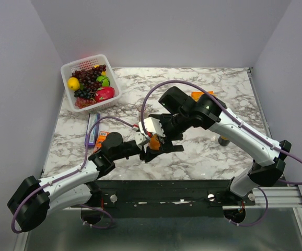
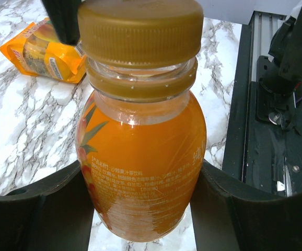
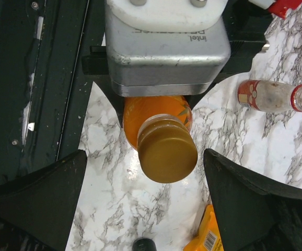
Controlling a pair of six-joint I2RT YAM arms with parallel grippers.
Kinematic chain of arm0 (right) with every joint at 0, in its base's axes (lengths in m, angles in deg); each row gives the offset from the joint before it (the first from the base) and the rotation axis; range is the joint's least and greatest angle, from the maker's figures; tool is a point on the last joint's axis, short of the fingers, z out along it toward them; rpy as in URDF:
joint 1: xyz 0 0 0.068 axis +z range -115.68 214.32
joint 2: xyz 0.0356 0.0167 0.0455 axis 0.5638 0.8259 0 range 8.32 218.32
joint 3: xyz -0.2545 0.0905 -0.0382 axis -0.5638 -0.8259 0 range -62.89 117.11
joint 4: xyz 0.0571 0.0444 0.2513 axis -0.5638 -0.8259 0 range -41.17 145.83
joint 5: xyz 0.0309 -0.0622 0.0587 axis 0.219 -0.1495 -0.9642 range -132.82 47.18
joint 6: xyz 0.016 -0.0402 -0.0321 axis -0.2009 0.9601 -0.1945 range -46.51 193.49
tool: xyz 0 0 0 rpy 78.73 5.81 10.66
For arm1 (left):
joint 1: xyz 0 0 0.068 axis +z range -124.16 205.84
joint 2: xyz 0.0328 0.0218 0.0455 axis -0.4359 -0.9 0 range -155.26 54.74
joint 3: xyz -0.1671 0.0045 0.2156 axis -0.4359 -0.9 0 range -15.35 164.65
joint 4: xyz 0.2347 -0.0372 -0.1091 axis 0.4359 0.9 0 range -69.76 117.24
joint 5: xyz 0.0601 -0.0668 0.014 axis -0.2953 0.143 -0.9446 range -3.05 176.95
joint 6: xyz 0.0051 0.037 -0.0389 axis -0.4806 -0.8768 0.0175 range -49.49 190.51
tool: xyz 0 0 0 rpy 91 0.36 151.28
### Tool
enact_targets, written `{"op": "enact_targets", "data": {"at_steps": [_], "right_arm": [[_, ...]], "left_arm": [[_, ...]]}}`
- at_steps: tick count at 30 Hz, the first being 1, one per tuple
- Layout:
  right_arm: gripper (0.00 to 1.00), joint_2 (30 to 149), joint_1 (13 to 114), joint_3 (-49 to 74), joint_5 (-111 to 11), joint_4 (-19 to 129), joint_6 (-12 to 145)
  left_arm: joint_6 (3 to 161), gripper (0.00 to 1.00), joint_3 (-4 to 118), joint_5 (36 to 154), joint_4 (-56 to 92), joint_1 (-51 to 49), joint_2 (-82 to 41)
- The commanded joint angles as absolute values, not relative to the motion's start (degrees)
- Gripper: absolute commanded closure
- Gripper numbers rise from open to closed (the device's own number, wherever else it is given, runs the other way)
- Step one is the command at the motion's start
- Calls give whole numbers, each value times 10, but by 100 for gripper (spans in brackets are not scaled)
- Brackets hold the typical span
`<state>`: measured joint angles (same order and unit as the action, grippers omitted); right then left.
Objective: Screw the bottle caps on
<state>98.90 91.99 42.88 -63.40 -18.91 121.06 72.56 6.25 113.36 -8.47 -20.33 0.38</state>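
Observation:
My left gripper [image 2: 140, 209] is shut on the orange juice bottle [image 2: 140, 167] and holds it upright at the table's near middle [image 1: 154, 141]. The gold cap [image 2: 140, 31] sits on the bottle's neck. My right gripper [image 3: 146, 193] hangs over the cap [image 3: 167, 154], open, with a finger [image 3: 255, 193] on each side and clear of it. One of these fingers [image 2: 62, 21] shows beside the cap in the left wrist view. The clear bottle [image 3: 276, 98] stands upright, uncapped, beyond the left gripper. I cannot pick out the red cap.
A white basket [image 1: 67, 70] of fruit stands at the back left. Orange snack packets lie by the right arm [image 1: 200, 95] and near the left arm [image 1: 103, 137], next to a blue pack [image 1: 92, 128]. A dark can [image 1: 224, 140] stands under the right forearm.

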Motion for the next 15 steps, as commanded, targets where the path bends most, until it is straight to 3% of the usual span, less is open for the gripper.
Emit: {"op": "enact_targets", "data": {"at_steps": [1,15], "right_arm": [[0,992,924,418,-628,-182,1197],[0,985,924,396,-593,-190,1182]], "left_arm": [[746,100,79,1127,-117,-192,3],[768,100,75,1120,-118,-168,6]]}}
